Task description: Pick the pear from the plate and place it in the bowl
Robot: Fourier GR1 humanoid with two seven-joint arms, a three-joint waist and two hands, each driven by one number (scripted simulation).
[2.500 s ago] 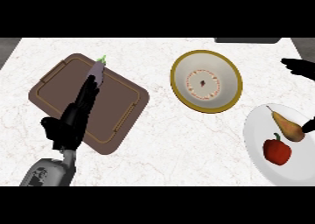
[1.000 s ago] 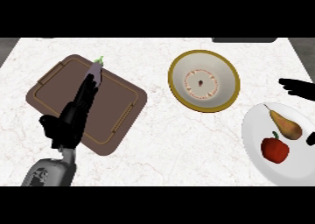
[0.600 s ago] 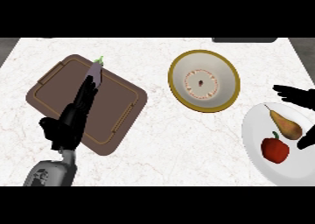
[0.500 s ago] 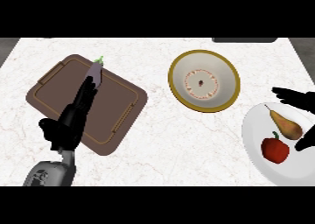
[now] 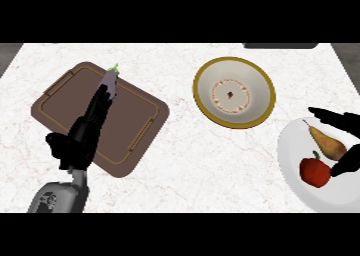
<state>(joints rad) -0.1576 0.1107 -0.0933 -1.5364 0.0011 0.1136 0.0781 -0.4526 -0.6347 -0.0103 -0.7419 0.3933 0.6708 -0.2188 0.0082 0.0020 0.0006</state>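
A tan pear (image 5: 328,145) lies on a white plate (image 5: 321,192) at the right edge, with a red bell pepper (image 5: 314,171) just below it. My right hand (image 5: 354,134) reaches in from the right, open, with its fingers above the pear and its thumb below it, spread around the fruit without closing. The gold-rimmed bowl (image 5: 235,92) stands up and to the left of the plate. My left hand (image 5: 82,137) rests open over the brown tray.
A brown tray (image 5: 142,120) lies at the left with a purple eggplant (image 5: 110,80) on it, partly hidden by my left hand. A dark object (image 5: 280,45) sits at the counter's far edge.
My right hand has come down and leftward from the upper right edge onto the plate and now brackets the pear. The left hand stayed still.
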